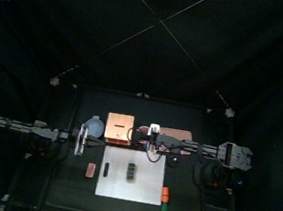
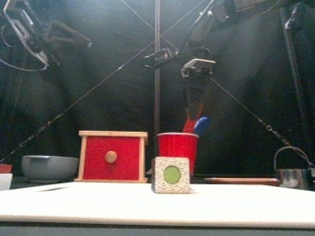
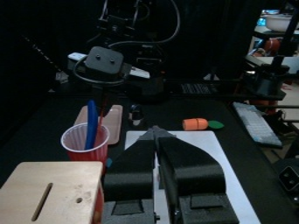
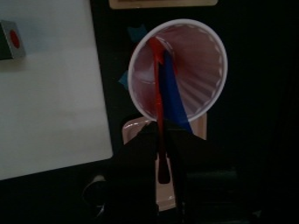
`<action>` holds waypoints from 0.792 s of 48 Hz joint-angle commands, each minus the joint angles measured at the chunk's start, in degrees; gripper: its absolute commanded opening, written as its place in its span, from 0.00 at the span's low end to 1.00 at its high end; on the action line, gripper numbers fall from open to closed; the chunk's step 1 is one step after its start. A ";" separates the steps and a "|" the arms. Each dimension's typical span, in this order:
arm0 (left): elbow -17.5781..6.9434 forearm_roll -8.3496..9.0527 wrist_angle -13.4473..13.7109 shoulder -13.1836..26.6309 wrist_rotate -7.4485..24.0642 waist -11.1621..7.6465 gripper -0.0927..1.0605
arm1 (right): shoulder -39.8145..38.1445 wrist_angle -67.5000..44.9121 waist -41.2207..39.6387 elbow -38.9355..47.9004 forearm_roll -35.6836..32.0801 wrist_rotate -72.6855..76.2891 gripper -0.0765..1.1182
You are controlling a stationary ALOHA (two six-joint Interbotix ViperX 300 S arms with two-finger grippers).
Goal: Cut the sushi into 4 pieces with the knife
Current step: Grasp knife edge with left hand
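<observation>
A robotics lab: black curtains (image 1: 61,34) around a black table (image 1: 63,191), with left arm (image 1: 20,127) and right arm (image 1: 227,154).

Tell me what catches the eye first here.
The red cup stands behind the white board, with the right gripper directly over its red knife and blue knife. In front of the cup, the sushi roll sits on the board, one end facing the front camera.

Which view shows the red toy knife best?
Right wrist view: looking down into the red plastic cup, the red toy knife shows along its length. Front view shows only its handle above the rim; left wrist view mainly the blue toy knife; top view, too small.
</observation>
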 commanded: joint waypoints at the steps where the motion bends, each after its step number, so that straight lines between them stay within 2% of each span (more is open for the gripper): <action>1: -0.44 0.00 -1.32 0.09 0.00 0.53 0.42 | -1.76 1.49 -0.44 -3.78 0.26 0.09 0.17; 6: 0.00 0.00 -3.16 0.18 -0.18 0.70 0.42 | -3.69 3.34 -0.35 -6.33 0.44 0.18 0.17; 13: 0.35 -0.88 -6.50 0.09 -0.18 0.70 0.43 | -8.44 4.22 0.00 -8.53 1.14 1.32 0.17; 22: 0.35 -2.64 -7.03 0.09 -0.09 0.70 0.44 | -15.73 1.58 1.58 -7.12 2.29 2.99 0.17; 30: 0.35 -4.13 -7.03 0.18 -0.26 0.62 0.50 | -22.32 -9.32 3.96 -0.53 2.37 7.65 0.17; 38: -0.09 -5.80 -6.94 0.79 -0.26 -0.35 0.67 | -26.81 -25.66 5.36 11.16 2.37 11.60 0.17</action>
